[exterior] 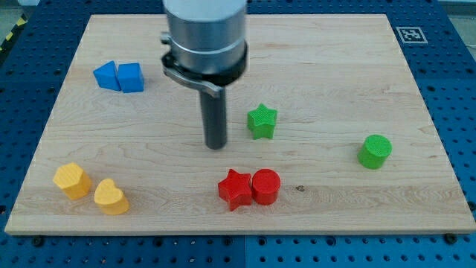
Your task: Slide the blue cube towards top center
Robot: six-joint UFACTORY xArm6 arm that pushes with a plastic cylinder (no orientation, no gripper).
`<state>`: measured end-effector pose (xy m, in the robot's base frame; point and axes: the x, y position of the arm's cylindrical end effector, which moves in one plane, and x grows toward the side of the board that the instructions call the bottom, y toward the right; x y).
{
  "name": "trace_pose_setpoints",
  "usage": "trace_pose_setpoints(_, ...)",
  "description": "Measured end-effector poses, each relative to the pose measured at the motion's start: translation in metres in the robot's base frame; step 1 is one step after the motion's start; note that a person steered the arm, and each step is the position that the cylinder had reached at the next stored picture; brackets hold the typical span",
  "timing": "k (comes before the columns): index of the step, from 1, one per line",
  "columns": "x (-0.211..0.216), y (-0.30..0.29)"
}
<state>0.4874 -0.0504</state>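
The blue cube (132,77) sits at the view's upper left on the wooden board (335,59). A second blue block (106,76), wedge-like in shape, touches its left side. My tip (216,144) rests on the board near the middle, well to the right of and below the blue cube, apart from it. The rod hangs from a large grey cylinder (205,33) at the view's top.
A green star (262,120) lies just right of my tip. A green cylinder (375,151) is at the right. A red star (236,188) and red cylinder (265,186) touch at the bottom middle. Two yellow blocks (72,180) (111,197) lie at the bottom left.
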Motion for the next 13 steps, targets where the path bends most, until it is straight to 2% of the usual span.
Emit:
trace_pose_setpoints(1, -0.026, -0.042)
trace_pose_setpoints(2, -0.031, -0.109)
trace_pose_setpoints(3, -0.030, -0.137)
trace_pose_setpoints(4, -0.053, -0.147)
trace_pose_setpoints(5, -0.094, -0.165)
trace_pose_setpoints(7, -0.095, -0.171)
trace_pose_setpoints(8, -0.092, -0.207)
trace_pose_setpoints(9, -0.093, -0.216)
trace_pose_setpoints(10, -0.125, -0.216)
trace_pose_setpoints(11, -0.128, -0.216)
trace_pose_setpoints(13, -0.127, -0.177)
